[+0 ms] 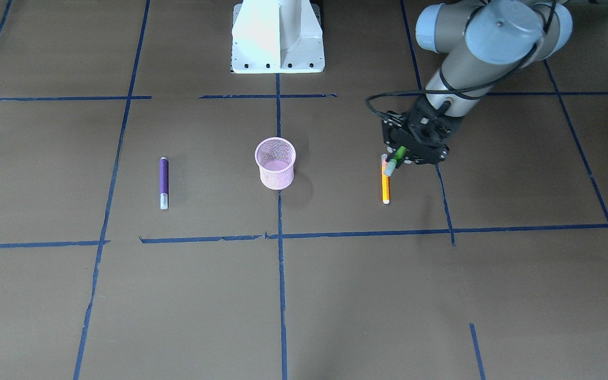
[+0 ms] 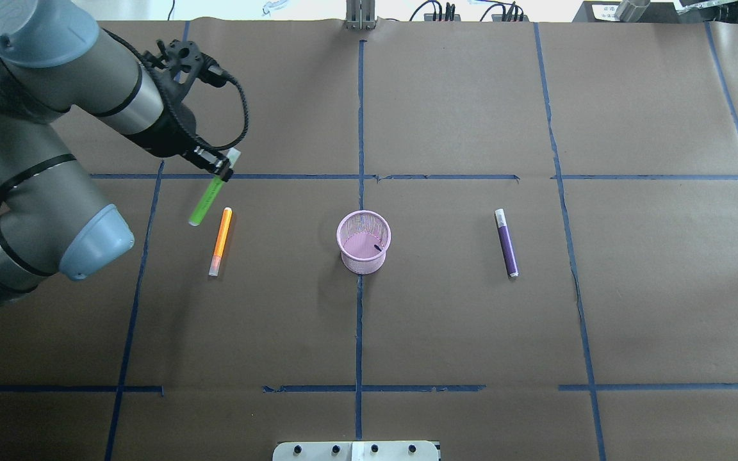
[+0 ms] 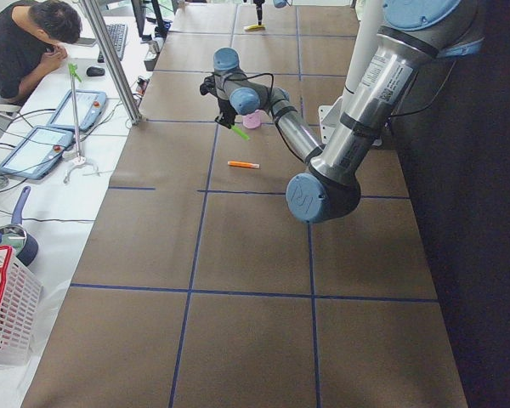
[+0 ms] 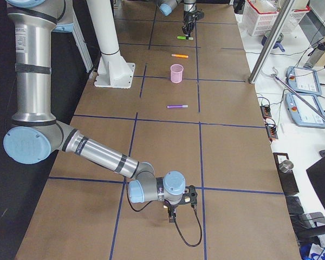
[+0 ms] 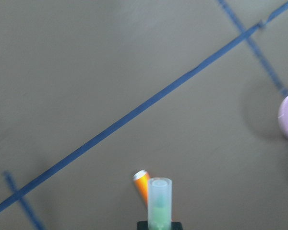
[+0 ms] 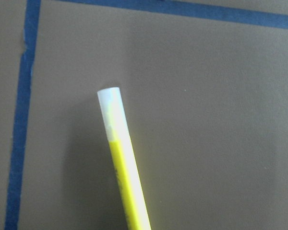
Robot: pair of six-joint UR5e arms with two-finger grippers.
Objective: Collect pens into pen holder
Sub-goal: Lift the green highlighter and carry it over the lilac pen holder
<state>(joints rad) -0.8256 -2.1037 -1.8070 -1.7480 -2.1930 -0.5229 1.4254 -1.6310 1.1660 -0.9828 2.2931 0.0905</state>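
The left end effector (image 2: 220,169) is closed on the green pen (image 2: 207,195), gripping it near its pale cap. The pen is tilted, with its green end pointing toward 7 o'clock in the overhead view. Just beside that end, the orange pen (image 2: 220,241) lies flat on the bench (image 2: 446,320), at 9 o'clock from the pink mesh pen holder (image 2: 363,242). The holder stands upright on a blue tape line. The purple pen (image 2: 506,243) lies flat at 3 o'clock from the holder and well apart from it.

The right end effector (image 4: 172,212) sits low over the bench at the robot's far right. I cannot tell how far open it is. Its wrist camera shows a yellow pen (image 6: 122,163) with a pale cap coming in from 6 o'clock. I cannot tell whether that pen is gripped.
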